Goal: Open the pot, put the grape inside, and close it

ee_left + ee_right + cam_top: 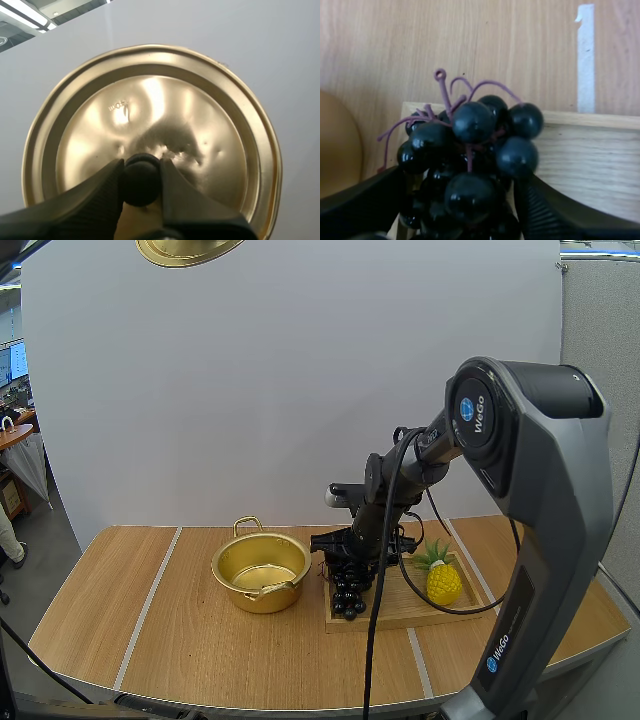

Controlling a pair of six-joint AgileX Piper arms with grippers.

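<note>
The gold pot (228, 562) stands open and empty at the table's middle. Its gold lid (186, 249) hangs high above the table. In the left wrist view the lid (165, 115) shows its dented top, and my left gripper (142, 174) pinches its black knob (141, 181). A bunch of dark grapes (347, 595) with purple stems sits at the near left corner of the wooden tray (400, 612), just right of the pot. My right gripper (346, 556) is down over the bunch. Its fingers (547, 212) press both sides of the grapes (470, 125).
A yellow toy pineapple (443, 582) stands on the tray's right part, close to my right arm. Pale tape lines (148, 605) run front to back across the wooden table. There is free tabletop left of the pot and along the front edge.
</note>
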